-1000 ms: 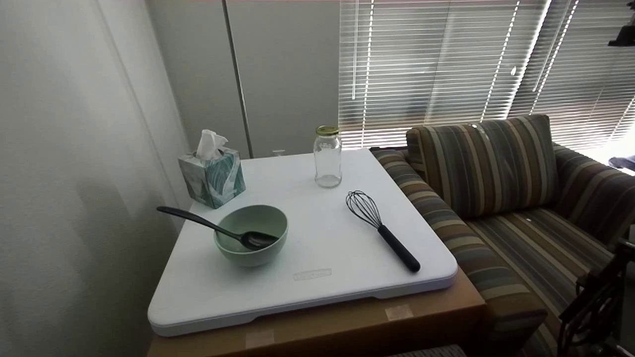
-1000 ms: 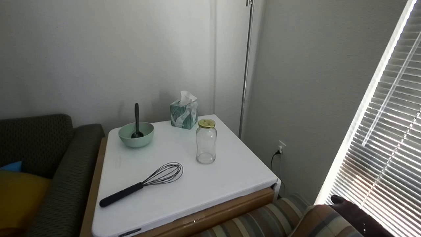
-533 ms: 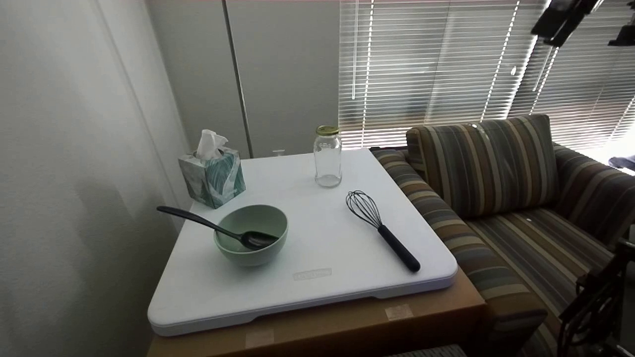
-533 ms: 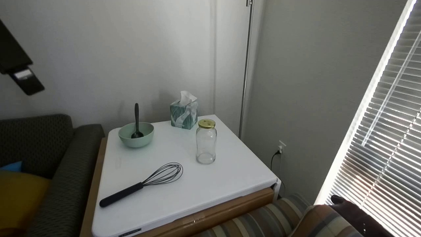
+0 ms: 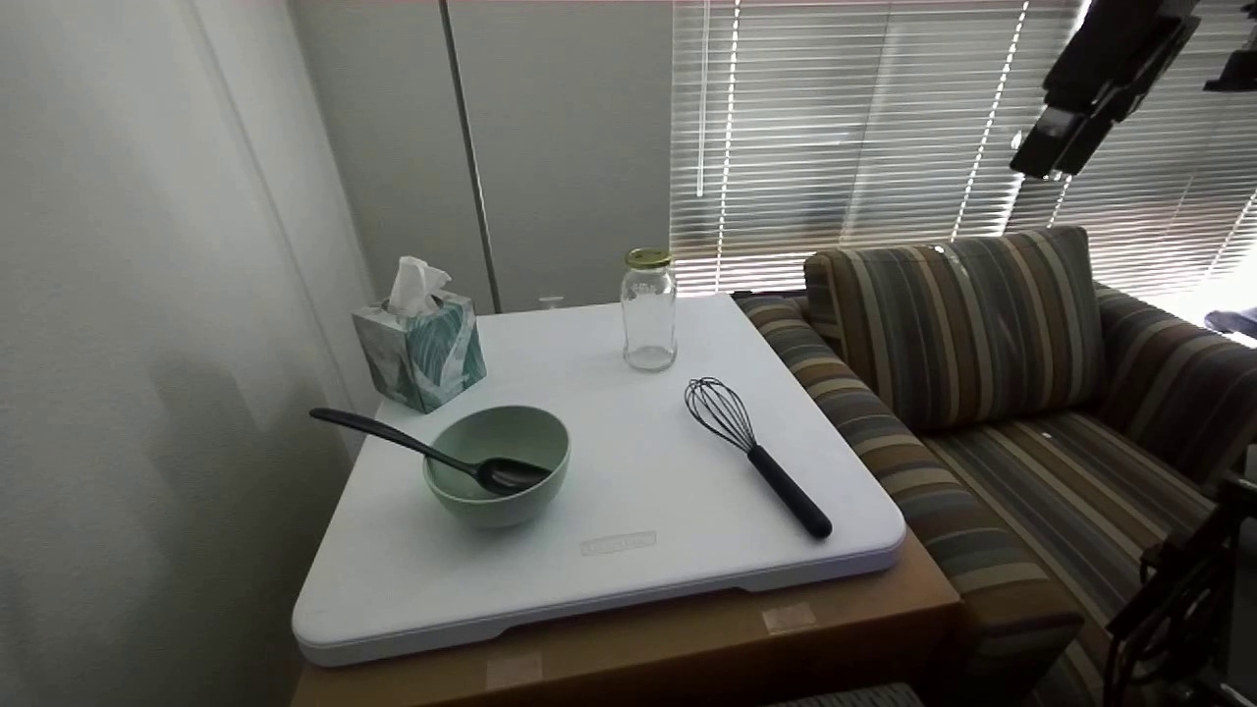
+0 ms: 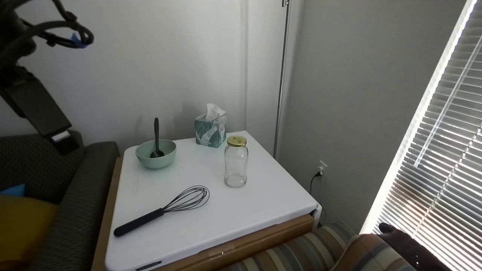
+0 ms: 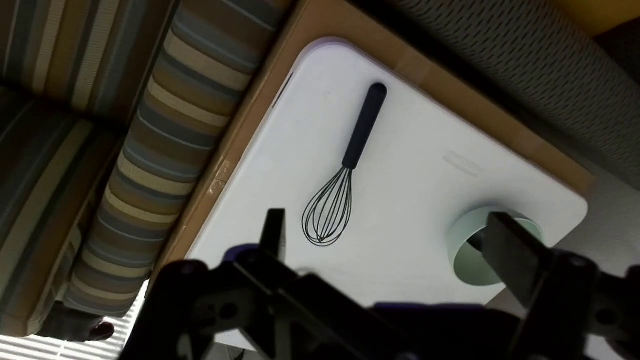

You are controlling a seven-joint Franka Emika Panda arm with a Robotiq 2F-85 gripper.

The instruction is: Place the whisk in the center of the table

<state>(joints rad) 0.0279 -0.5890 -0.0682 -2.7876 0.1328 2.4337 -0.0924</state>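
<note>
The whisk lies flat on the white table top [image 5: 628,442], near the sofa-side edge. Its black handle and wire head show in both exterior views, the whisk [image 5: 776,476] and the same whisk [image 6: 150,216]. In the wrist view the whisk [image 7: 362,127] lies ahead of the fingers, handle pointing away. My gripper [image 7: 385,217] is open and empty, its fingers wide apart. It is in the air above and off the table, seen high at the right in an exterior view [image 5: 1046,157] and at the left in an exterior view [image 6: 66,143].
A green bowl [image 5: 501,462] holds a dark spoon [image 5: 511,476]. A tissue box [image 5: 427,349] stands at the wall side and a glass jar [image 5: 649,319] with a gold lid stands upright. A striped sofa [image 5: 962,344] borders the table; a dark sofa [image 6: 86,180] stands at another side.
The gripper has come into both exterior views and moved down and toward the table. The whisk, bowl, jar and tissue box have not moved.
</note>
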